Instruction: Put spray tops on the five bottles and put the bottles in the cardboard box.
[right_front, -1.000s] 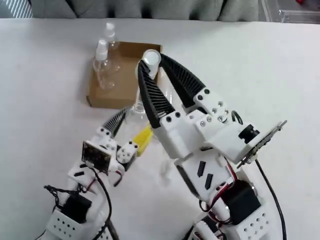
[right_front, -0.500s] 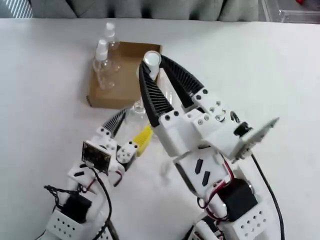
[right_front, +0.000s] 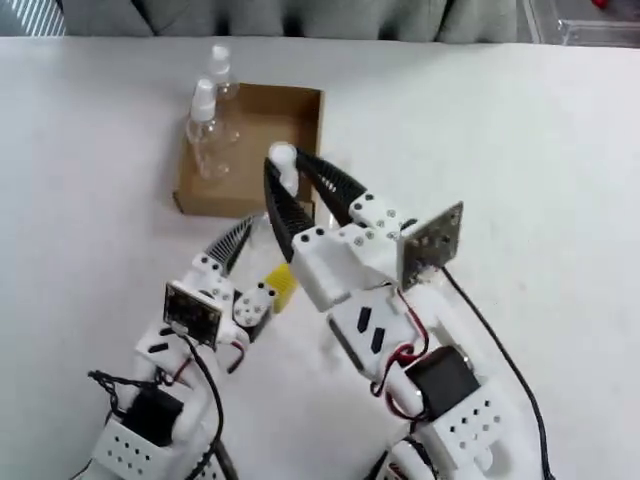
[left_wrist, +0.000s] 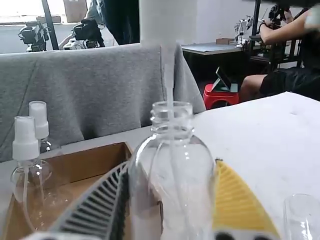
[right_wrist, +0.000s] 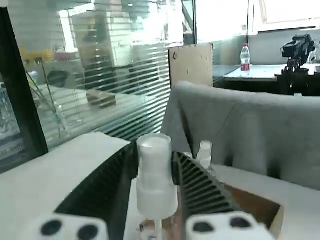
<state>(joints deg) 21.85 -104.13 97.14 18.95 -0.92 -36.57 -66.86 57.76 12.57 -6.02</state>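
Roughly two-fifths done: two capped bottles (right_front: 203, 125) stand in cardboard box (right_front: 290, 110). Left hand (right_front: 258, 262) grips open bottle (left_wrist: 170, 170) just beside box. Right hand (right_front: 285, 165) pinches spray top (right_wrist: 156, 185) above it, tube entering neck. Three bottles remain, I judge.

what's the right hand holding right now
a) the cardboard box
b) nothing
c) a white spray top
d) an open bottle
C: the right hand is shut on a white spray top, whose tube hangs into the neck of the open bottle gripped by the left hand.
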